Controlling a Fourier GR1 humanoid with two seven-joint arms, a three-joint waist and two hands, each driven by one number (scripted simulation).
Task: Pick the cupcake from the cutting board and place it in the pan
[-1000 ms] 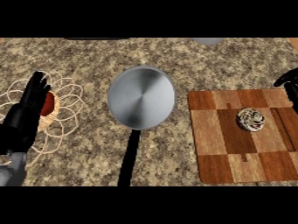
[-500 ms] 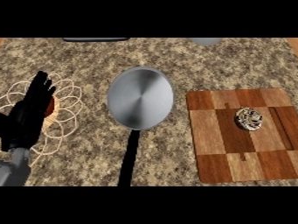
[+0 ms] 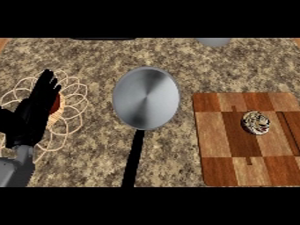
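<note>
while the cupcake (image 3: 256, 122) sits untouched near the cutting board's (image 3: 217, 145) middle, my left hand (image 3: 32, 112) rests wide open at the counter's (image 3: 100, 57) left edge, holding nothing. my right hand isn't in view. risk: a grab from the side could nudge the cupcake, or carrying low could clip the pan (image 3: 145, 97) rim.

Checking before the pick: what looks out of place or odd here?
Nothing stands out. The cupcake sits on the cutting board, the pan lies flat beside it, and the left hand rests open.
</note>
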